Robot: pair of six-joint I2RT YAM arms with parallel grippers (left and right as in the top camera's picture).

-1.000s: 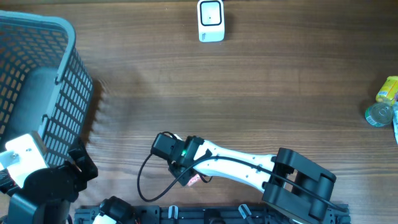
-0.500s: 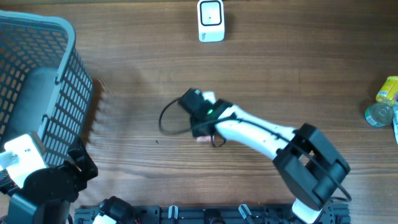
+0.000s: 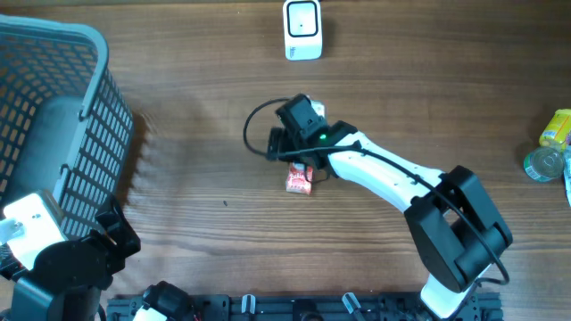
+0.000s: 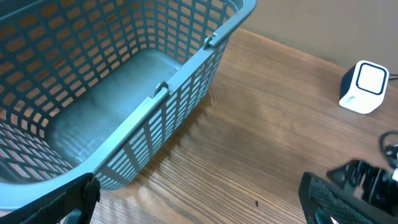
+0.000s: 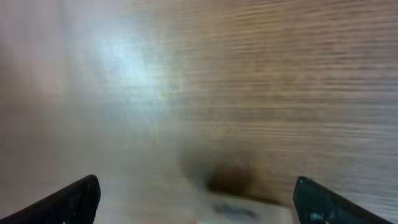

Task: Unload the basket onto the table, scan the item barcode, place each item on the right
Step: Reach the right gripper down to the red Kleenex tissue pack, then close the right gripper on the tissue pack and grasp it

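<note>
The item, a small red-and-white packet (image 3: pixel 299 181), lies flat on the wooden table near the middle. My right gripper (image 3: pixel 292 153) hovers just behind it, open, with nothing between its fingers. The right wrist view is badly blurred: my right gripper (image 5: pixel 199 202) has both fingertips far apart at the bottom corners, and a pale smear shows at the lower edge between them. The white barcode scanner (image 3: pixel 302 29) stands at the far edge, also seen as the scanner (image 4: pixel 364 87) in the left wrist view. My left gripper (image 4: pixel 199 205) is open over bare wood at the front left.
A blue-grey plastic basket (image 3: pixel 89 107) fills the left side, and its rim (image 4: pixel 186 81) runs close to the left gripper. A clear bottle (image 3: pixel 544 163) and a yellow package (image 3: pixel 557 127) sit at the right edge. A black cable loops round the right wrist.
The right arm swung from the front edge toward the middle of the table with the packet. Its jaws then opened, and the packet now lies loose on the wood. The left arm stayed put.
</note>
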